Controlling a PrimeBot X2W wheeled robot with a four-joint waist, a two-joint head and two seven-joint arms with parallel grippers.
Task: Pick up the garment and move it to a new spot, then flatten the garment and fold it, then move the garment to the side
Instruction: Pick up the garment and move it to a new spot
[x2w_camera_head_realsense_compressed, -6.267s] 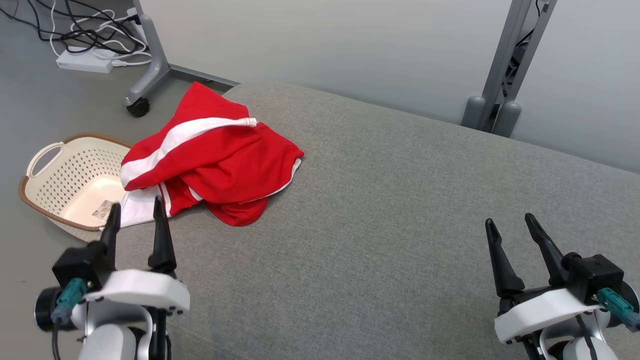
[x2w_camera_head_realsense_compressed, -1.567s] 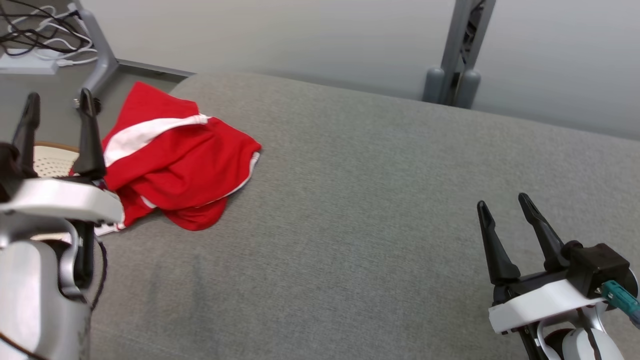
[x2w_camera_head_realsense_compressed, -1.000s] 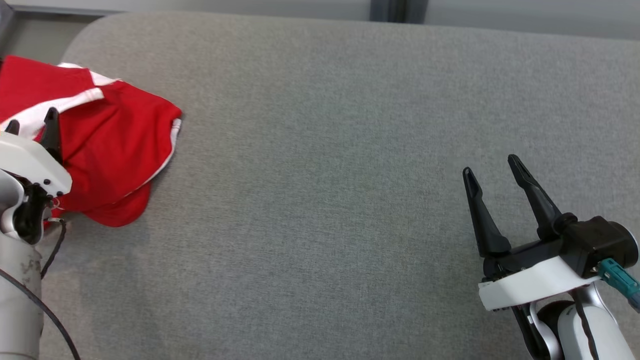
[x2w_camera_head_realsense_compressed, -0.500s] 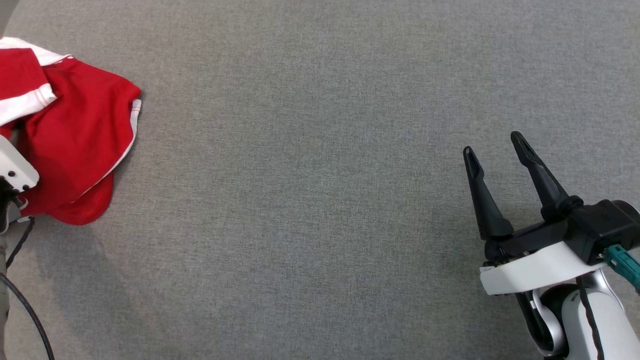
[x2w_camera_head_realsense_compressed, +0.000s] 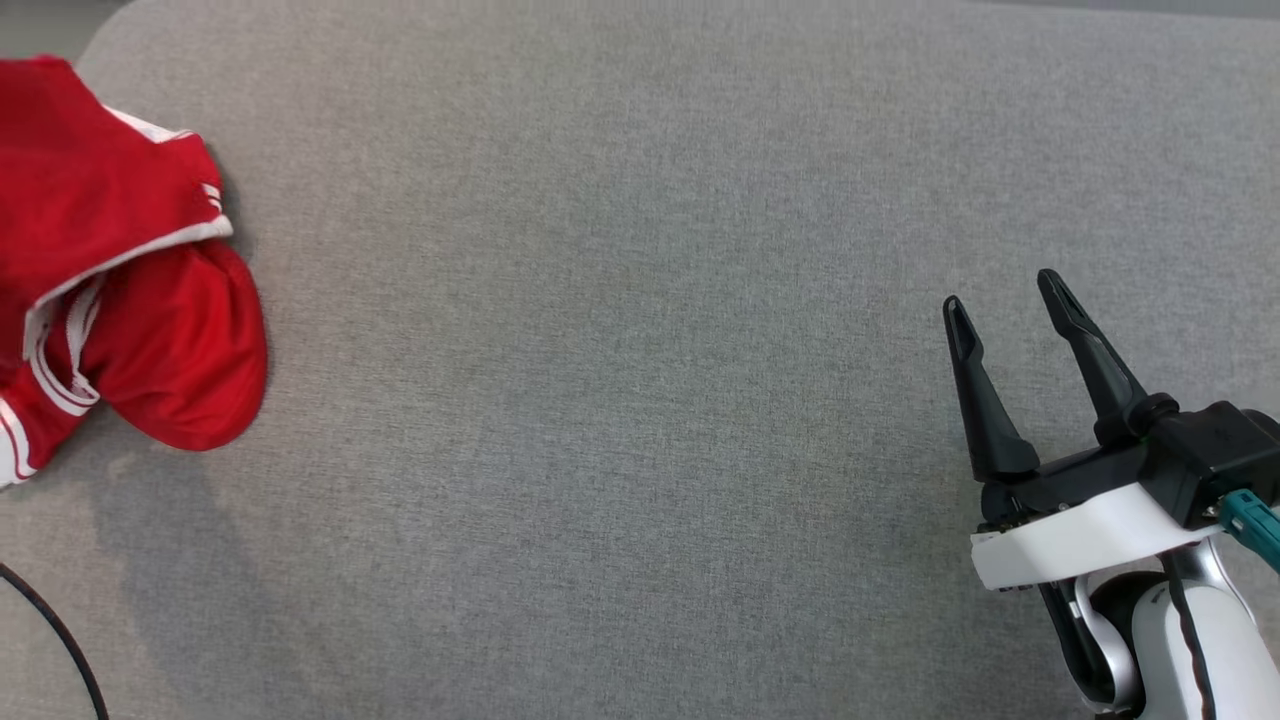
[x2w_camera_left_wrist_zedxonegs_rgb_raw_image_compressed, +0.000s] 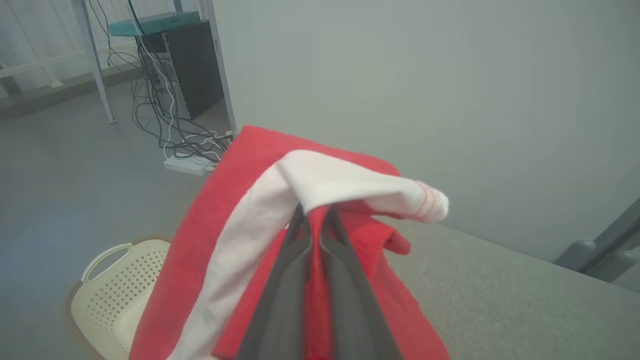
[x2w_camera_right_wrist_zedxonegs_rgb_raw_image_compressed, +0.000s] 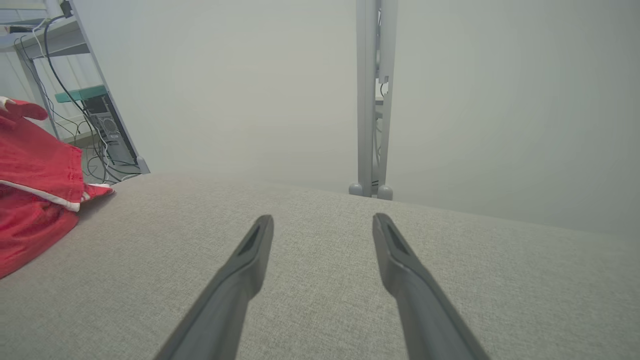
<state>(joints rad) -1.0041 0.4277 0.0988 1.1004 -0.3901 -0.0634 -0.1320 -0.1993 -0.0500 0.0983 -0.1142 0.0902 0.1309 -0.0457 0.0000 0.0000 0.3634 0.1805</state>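
A broad table top covered in grey fabric spreads beneath both arms. At the table's left edge the garment (x2w_camera_head_realsense_compressed: 120, 300) hangs bunched, red with white trim. Whether its lower folds rest on the table or hang just above it, I cannot tell. About 6 seconds ago it lay there as a heap with the left gripper open beside it. Now the left gripper (x2w_camera_left_wrist_zedxonegs_rgb_raw_image_compressed: 314, 214) has its 2 fingers pressed nearly together on the fold under the white band, so the pick-up looks made and the carry to a new spot comes next. The right gripper (x2w_camera_head_realsense_compressed: 998, 290) hovers near the table's right side, spread wide and holding nothing. The table's middle lies bare, ample room for laying out. Beyond the table's left edge sit a cream basket (x2w_camera_left_wrist_zedxonegs_rgb_raw_image_compressed: 100, 295) and floor cables (x2w_camera_left_wrist_zedxonegs_rgb_raw_image_compressed: 165, 125), where a trailing hem could snag.
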